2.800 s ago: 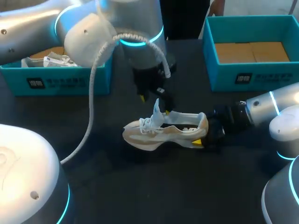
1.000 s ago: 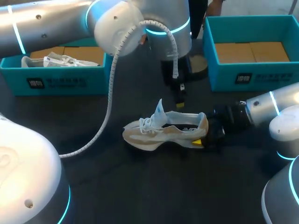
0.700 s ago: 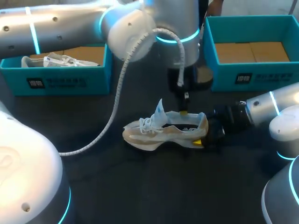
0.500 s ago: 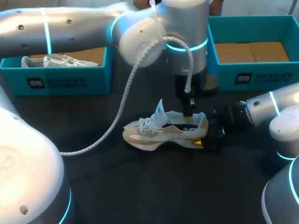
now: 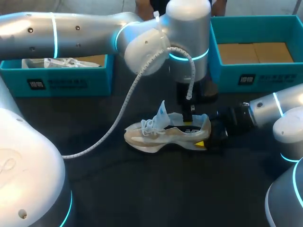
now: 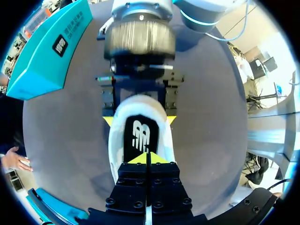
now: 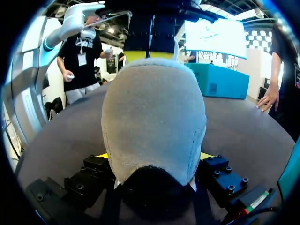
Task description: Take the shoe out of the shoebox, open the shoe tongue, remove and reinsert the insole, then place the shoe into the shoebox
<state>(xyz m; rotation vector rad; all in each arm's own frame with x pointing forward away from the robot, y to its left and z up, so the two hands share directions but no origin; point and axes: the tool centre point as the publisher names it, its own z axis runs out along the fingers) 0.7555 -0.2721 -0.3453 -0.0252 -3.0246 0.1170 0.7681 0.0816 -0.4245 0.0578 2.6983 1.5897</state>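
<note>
Since the earliest frame, my left arm has swung away from the laces toward the heel end and come down, so the left gripper (image 5: 188, 117) now hangs just over the shoe's opening. The shoe and my right arm have not shifted.

From the left wrist camera, the left gripper's two yellow tips are pressed together, tip against tip, directly above the black insole with its white logo (image 6: 139, 135). I cannot tell whether they touch the insole.

The white and beige sneaker with white laces (image 5: 163, 132) sits upright on its sole on the black table (image 5: 142, 189), outside both boxes, toe toward my left and heel toward my right. Its pale tongue (image 5: 161, 112) stands up and away from the opening.

The right gripper (image 7: 153, 157) is clamped on the sneaker's grey heel, with one yellow tip against each side. The left wrist camera shows the same grip from the other end.

A teal cardboard shoebox at my left (image 5: 61, 78) sits at the far side of the table and holds something white that I cannot make out. A second teal shoebox (image 5: 255, 75) sits at my right with its brown floor showing. The sneaker lies nearer to me than either box, between the two.
</note>
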